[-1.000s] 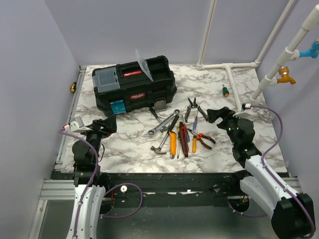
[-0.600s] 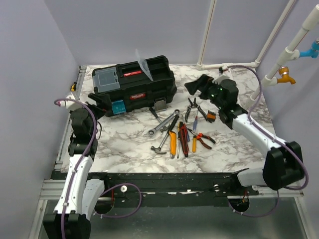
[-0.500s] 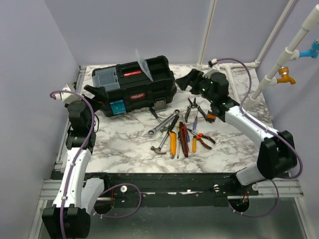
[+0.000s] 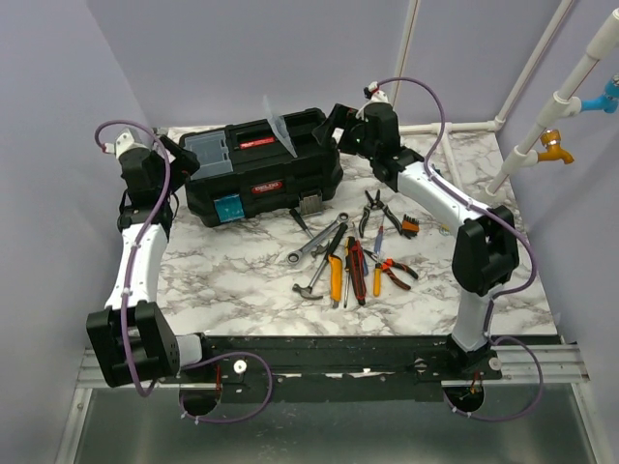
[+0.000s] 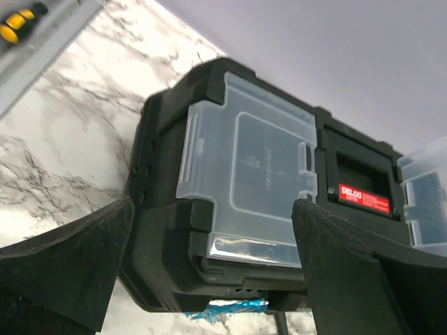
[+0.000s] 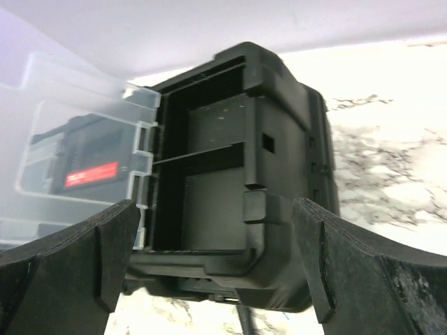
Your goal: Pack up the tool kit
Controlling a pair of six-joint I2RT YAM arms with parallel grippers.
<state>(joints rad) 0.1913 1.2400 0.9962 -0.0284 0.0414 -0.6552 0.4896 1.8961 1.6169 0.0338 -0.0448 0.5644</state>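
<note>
Black plastic toolbox [image 4: 263, 176], red label plate [image 4: 253, 142], one clear lid [image 4: 279, 126] raised, left tool [image 5: 213, 216] and right tool [image 6: 215, 213] gaping wide, empty

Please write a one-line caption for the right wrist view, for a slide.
Open right gripper facing the toolbox, its clear lid raised over an open compartment.

The left wrist view cuts off the right end of the toolbox [image 5: 162, 139] and most of a yellow-black object [image 5: 15, 24].

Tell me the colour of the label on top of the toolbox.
Red with white lettering; the label shows best in the left wrist view.
</note>
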